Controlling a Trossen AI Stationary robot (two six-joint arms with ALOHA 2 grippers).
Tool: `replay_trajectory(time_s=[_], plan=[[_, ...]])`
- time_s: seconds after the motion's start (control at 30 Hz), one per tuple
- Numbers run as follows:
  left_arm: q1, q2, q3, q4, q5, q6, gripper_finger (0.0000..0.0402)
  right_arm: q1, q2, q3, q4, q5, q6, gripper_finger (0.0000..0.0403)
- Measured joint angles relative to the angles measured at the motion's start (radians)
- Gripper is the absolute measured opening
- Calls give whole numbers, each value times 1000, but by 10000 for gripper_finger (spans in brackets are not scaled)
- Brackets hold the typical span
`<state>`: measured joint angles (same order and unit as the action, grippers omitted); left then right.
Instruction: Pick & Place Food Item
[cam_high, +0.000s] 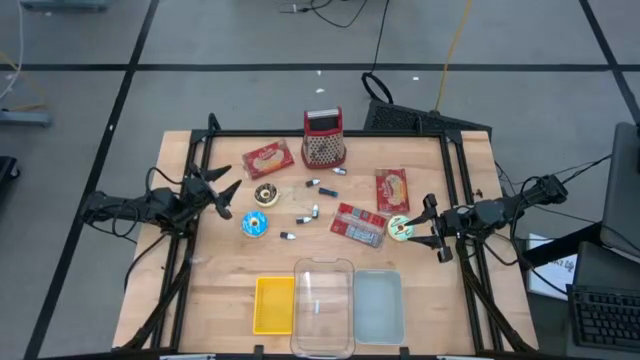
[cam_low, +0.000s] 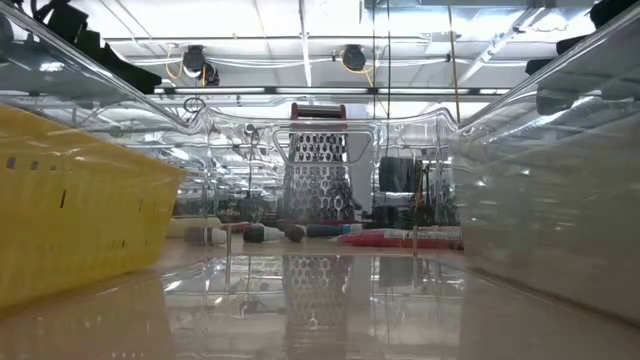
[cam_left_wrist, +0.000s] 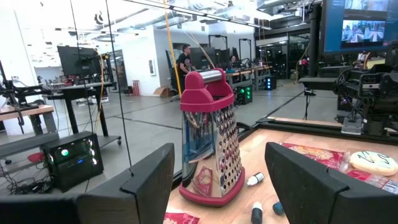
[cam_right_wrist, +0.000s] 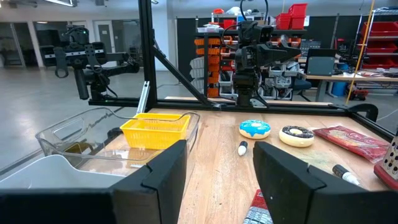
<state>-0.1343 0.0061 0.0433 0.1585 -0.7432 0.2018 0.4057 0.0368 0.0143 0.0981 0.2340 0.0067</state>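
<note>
left gripper (cam_high: 222, 186) gaping, empty | right gripper (cam_high: 432, 228) open, empty, beside iced donut (cam_high: 401, 229) | risk: probably nudges donut onto snack pack (cam_high: 359, 224), hard to judge overlap

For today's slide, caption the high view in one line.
Both arms wait beside a wooden table of doughnuts, snack packets, a grater and three bins.

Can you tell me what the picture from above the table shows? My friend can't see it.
A wooden table holds a red cheese grater, snack packets, three donuts and small markers, with a yellow bin, a clear bin and a grey bin along the near edge. The left end effector and right end effector wait open at the sides, holding nothing.
</note>
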Motion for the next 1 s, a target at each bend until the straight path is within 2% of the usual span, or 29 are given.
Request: replay_trajectory(time_s=[0.3, 0.57, 0.7, 0.8, 1.0], plan=[[0, 0, 0, 0, 0, 0, 251, 0, 0, 0, 61, 26, -76, 174], [0, 0, 0, 0, 0, 0, 251, 0, 0, 0, 338, 0, 120, 174], [0, 0, 0, 0, 0, 0, 251, 0, 0, 0, 397, 8, 232, 175], [0, 0, 0, 0, 0, 0, 251, -1, 1, 0, 399, 58, 227, 172], [0, 0, 0, 0, 0, 0, 251, 0, 1, 0, 398, 56, 75, 173]])
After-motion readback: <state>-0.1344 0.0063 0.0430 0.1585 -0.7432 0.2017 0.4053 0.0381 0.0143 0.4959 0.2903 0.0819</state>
